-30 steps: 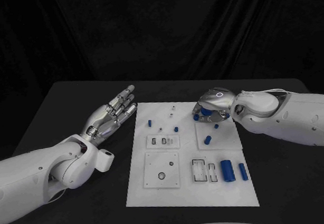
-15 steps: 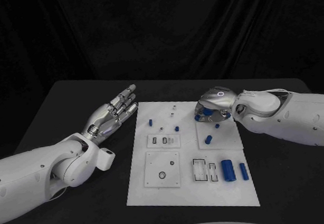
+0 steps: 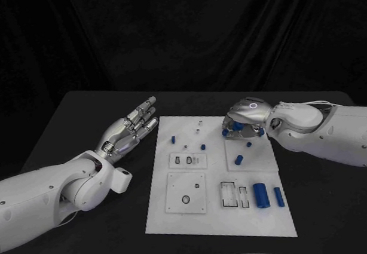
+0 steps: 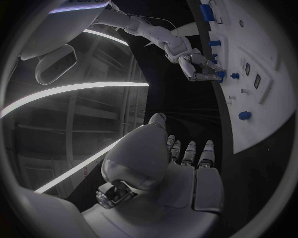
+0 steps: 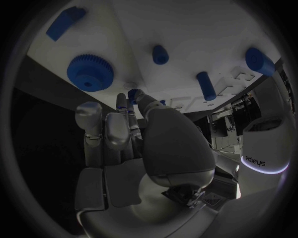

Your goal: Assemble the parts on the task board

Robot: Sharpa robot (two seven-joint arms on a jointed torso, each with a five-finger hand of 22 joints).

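Note:
The white task board lies mid-table with blue parts on it: two cylinders near its front right, a peg and small pieces farther back. My right hand hangs fingers-down over the board's far right part. In the right wrist view its thumb and a fingertip pinch a small blue part close against the board, beside a blue gear. My left hand hovers flat and open off the board's far left edge, fingers stretched out and holding nothing.
White inset plates with slots and a round hole sit on the board's left half. Bare black table surrounds the board, and a dark curtain hangs behind it. Both white forearms reach in over the table's sides.
The whole picture has shifted slightly. Both hands and the parts stand where they were.

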